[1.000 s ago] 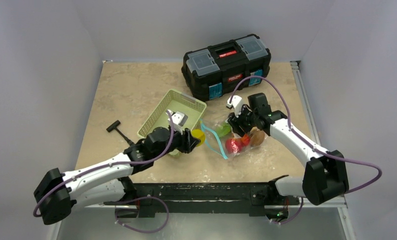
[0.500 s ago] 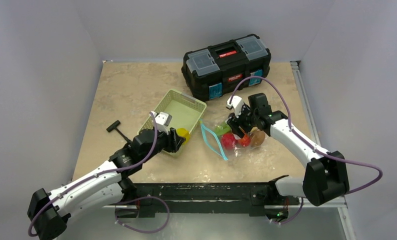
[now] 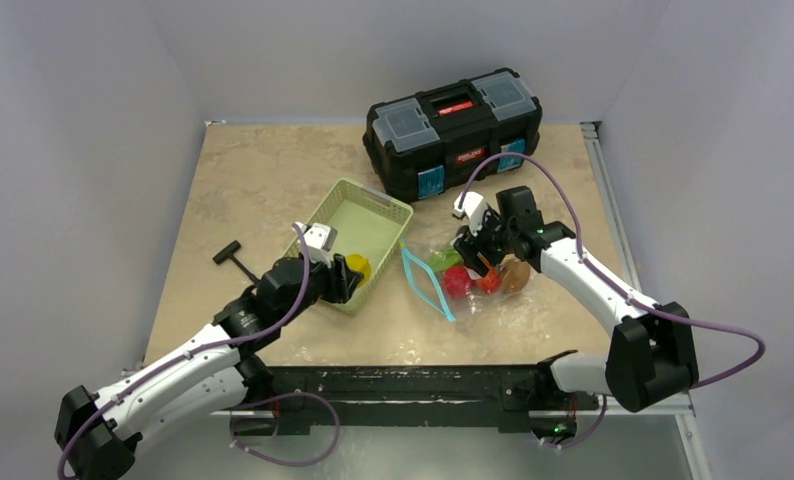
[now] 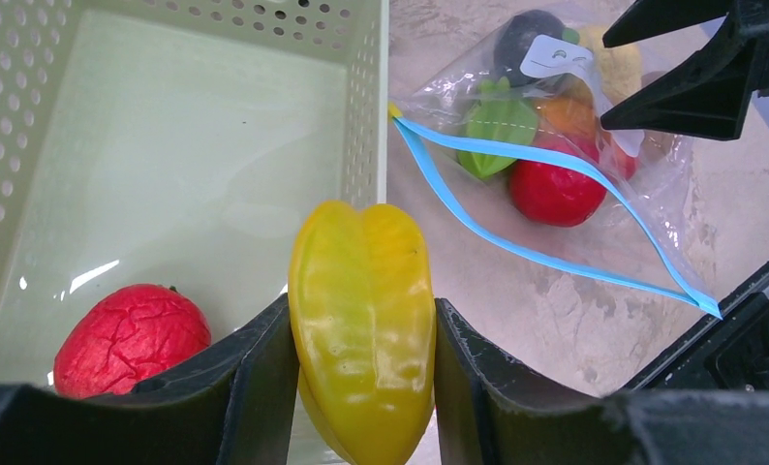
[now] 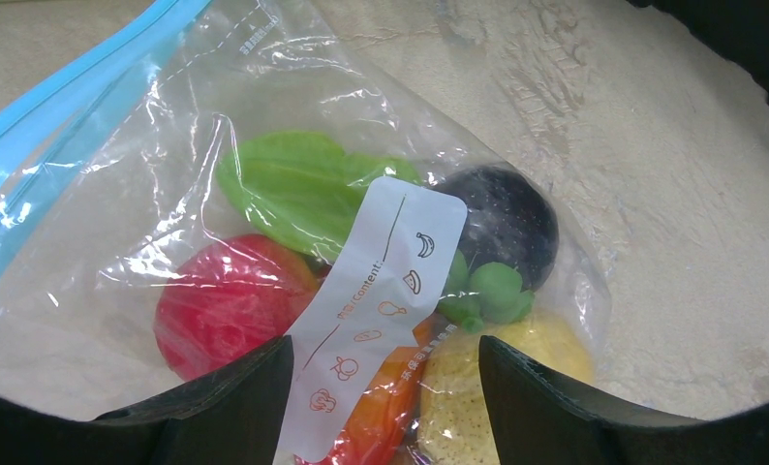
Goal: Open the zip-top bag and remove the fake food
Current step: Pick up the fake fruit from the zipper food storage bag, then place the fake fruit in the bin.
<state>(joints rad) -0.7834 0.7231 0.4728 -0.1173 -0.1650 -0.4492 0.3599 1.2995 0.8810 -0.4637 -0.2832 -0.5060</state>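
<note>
In the top view the left arm covers the near corner of the pale green basket (image 3: 368, 222). The red wrinkled fruit (image 4: 129, 334) on the basket's floor therefore shows only from the left wrist, and there a black finger (image 4: 255, 387) hides its lower edge. The left pincer (image 4: 363, 306) is clamped on a yellow ridged fruit (image 4: 361, 354), held upright just above the basket wall that faces the bag; the fruit's lower end reaches the frame's edge. The zip-top bag (image 3: 473, 294) lies flat on the desk (image 3: 263, 170), at about 3 o'clock from the basket and 6 o'clock from the black toolbox (image 3: 453, 125). It is clear and crinkled, and its teal-blue zip strip (image 4: 545, 254) is parted into a loop, so the mouth gapes toward 9 o'clock. The fake food (image 5: 458, 291) is bunched at the closed end: a red round fruit (image 4: 555, 191), a green leafy piece (image 5: 293, 184), a dark purple ball (image 5: 511, 223), a yellow pimpled piece (image 5: 521, 373) and something orange (image 5: 390, 417). All of it is partly masked by a white printed label (image 5: 385, 281) and by glare on the plastic. From above a brown piece (image 3: 516, 275) also shows. The right pincer (image 5: 383, 344) stands with its jaws wide, both fingers over that bunch; whether they touch the plastic I cannot tell. At 9 o'clock from the basket lies a small black T-shaped tool (image 3: 231, 258), too small to make out further.
</note>
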